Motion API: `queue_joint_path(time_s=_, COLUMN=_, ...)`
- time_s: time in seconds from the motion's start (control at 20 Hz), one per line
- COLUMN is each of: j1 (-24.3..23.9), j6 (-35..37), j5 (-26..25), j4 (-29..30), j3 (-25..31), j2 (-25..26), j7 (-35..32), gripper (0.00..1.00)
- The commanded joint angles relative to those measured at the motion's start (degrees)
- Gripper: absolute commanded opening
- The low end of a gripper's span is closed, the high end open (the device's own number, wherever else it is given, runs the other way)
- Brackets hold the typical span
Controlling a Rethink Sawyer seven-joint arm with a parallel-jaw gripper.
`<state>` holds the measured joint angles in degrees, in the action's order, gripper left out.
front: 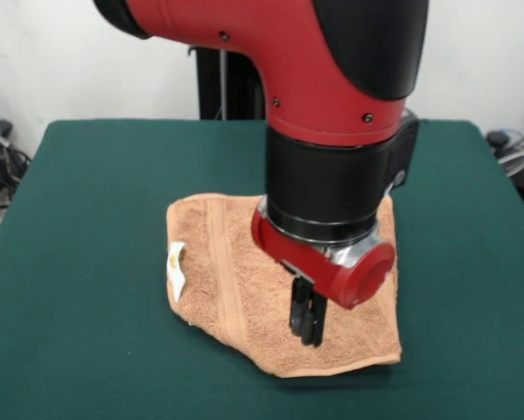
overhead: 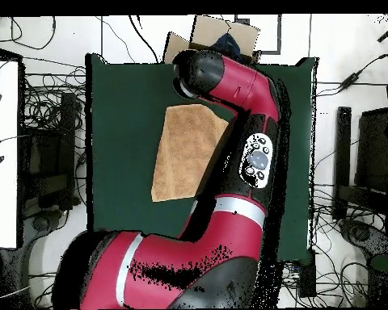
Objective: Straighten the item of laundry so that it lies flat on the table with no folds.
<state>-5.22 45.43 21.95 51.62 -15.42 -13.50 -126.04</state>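
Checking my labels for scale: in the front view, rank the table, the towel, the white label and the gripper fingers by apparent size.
1. table
2. towel
3. and 4. fingers and label: they look about alike, so I won't rank them.

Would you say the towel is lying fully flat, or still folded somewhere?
Still folded: the towel shows an irregular outline, and its label edge curls up off the table.

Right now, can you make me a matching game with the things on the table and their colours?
Things:
1. towel
2. table
3. label
4. tool

Colours:
A. dark green
B. black
C. tan-orange
D. white with yellow print

Pairs: 1-C, 2-A, 3-D, 4-B
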Motion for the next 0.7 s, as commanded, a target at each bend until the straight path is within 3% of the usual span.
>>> queue_joint_path(time_s=0.05, j1=-1.41, j6=8.51, j5=-3.52, j4=-2.61, j3=3.72, j2=1.78, j7=0.23, gripper=0.0)
queue_joint_path(time_s=0.25, j1=-1.8, j6=18.54, j5=-4.25, j4=-10.62, j3=2.14, j2=2.98, j7=-0.76, gripper=0.0)
queue_joint_path(time_s=0.35, j1=-2.07, j6=18.13, j5=-4.62, j4=-13.24, j3=2.31, j2=5.21, j7=-0.62, gripper=0.0)
queue_joint_path(time_s=0.7, j1=-0.22, j6=14.5, j5=-4.87, j4=-9.42, j3=2.5, j2=3.97, j7=-4.04, gripper=0.0)
